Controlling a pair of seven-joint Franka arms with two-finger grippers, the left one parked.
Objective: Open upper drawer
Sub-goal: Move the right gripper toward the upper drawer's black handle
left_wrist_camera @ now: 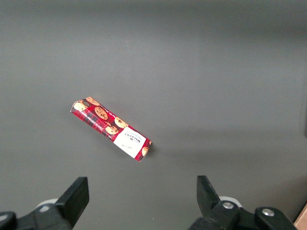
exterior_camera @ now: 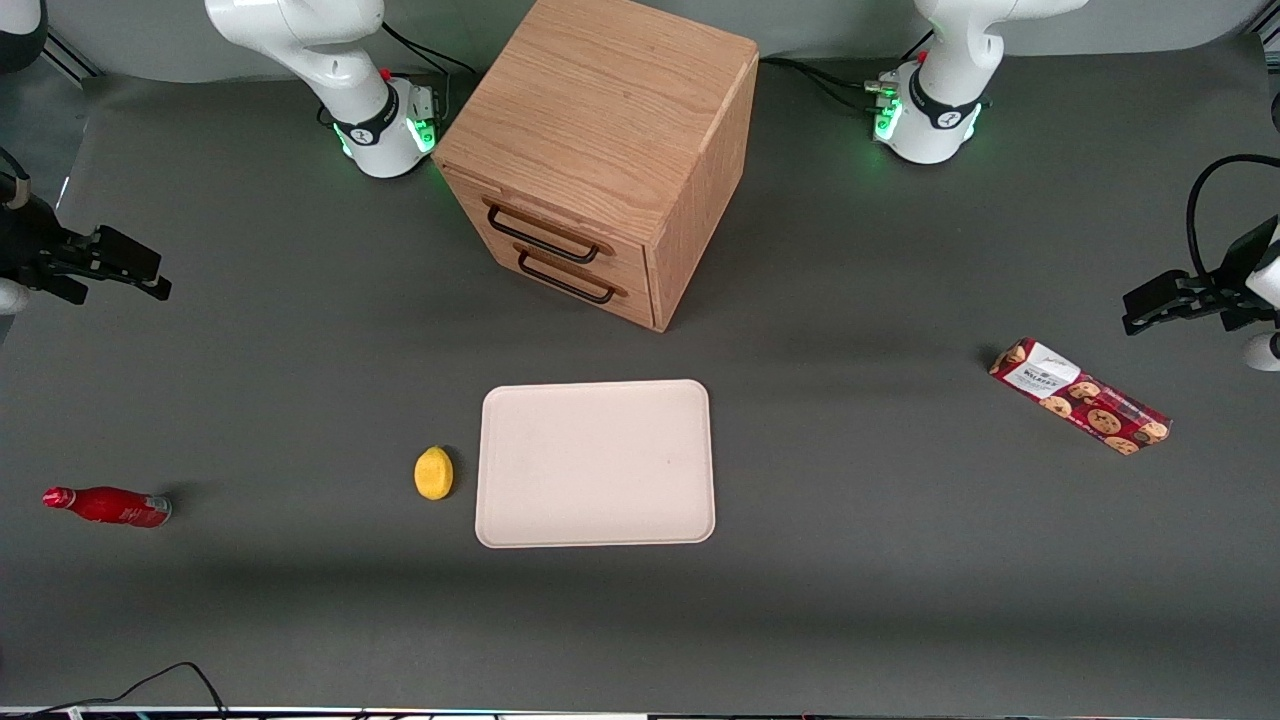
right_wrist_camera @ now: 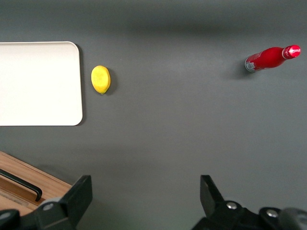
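The light oak cabinet [exterior_camera: 600, 110] stands at the back middle of the table. Its upper drawer [exterior_camera: 600, 225] is shut flush, with a thin black bar handle [exterior_camera: 541, 233]; the lower drawer [exterior_camera: 640, 295] below it is shut too. My gripper [exterior_camera: 150, 272] hovers far off toward the working arm's end of the table, well apart from the cabinet. In the right wrist view the gripper [right_wrist_camera: 145, 187] is open over bare grey mat with nothing between its fingers. A corner of the cabinet [right_wrist_camera: 48, 182] with a black handle [right_wrist_camera: 21, 182] shows beside one finger.
A cream tray [exterior_camera: 596, 463] lies nearer the front camera than the cabinet, with a yellow lemon [exterior_camera: 433, 472] beside it. A red bottle [exterior_camera: 108, 506] lies on its side toward the working arm's end. A red cookie pack [exterior_camera: 1080, 396] lies toward the parked arm's end.
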